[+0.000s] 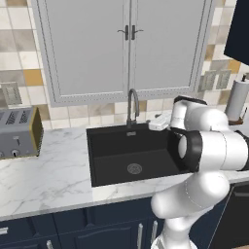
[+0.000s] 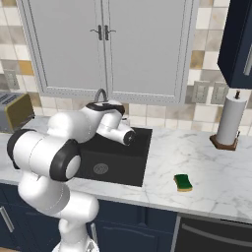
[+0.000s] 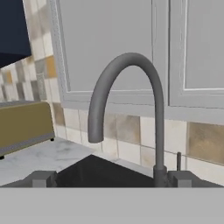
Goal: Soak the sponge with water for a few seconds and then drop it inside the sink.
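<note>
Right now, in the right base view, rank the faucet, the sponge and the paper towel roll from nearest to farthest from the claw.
1. Faucet: just behind the claw, at the sink's back edge.
2. Sponge: on the counter, right of the sink.
3. Paper towel roll: far right, by the wall.

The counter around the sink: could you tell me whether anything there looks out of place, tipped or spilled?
Nothing stands out. The sponge lies flat on the marble counter to the right of the sink, the paper towel roll stands upright, the toaster sits square, and no water runs from the faucet.
</note>
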Controlling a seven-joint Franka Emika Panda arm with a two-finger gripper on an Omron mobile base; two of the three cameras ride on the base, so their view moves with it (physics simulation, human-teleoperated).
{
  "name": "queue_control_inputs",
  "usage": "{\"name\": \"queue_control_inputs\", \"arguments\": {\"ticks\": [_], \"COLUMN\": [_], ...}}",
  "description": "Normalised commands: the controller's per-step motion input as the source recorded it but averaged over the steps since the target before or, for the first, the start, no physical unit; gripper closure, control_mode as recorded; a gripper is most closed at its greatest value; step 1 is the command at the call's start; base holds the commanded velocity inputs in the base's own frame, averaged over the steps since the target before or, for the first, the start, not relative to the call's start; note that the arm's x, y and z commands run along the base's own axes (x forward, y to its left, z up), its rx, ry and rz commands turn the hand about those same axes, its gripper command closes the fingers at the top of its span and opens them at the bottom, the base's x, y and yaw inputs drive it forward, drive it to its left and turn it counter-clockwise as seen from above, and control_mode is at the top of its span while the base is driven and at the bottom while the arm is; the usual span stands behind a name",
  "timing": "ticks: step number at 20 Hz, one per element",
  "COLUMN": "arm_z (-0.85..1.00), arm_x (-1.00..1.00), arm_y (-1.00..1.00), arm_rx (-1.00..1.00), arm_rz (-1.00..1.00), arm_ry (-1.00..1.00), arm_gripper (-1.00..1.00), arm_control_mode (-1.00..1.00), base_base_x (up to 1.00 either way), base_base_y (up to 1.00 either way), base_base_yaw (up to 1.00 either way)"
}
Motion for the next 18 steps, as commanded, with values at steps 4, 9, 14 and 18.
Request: {"name": "queue_control_inputs", "arguments": {"ticks": [4,9,14,18], "arm_z": [-0.03,-0.16,-0.24,-0.21], "arm_x": [0.04,0.23,0.26,0.16], "arm_y": [0.09,0.0,0.0,0.0], "arm_rx": [0.0,0.0,0.0,0.0], "arm_rz": [0.02,0.0,0.0,0.0], "arm_ry": [0.0,-0.02,-0.04,-0.04], "arm_gripper": [-1.0,-1.0,-1.0,-1.0], "arm_control_mode": [-1.0,-1.0,-1.0,-1.0], "base_base_x": [0.0,0.0,0.0,0.0], "base_base_y": [0.0,0.0,0.0,0.0], "base_base_yaw": [0.0,0.0,0.0,0.0]}}
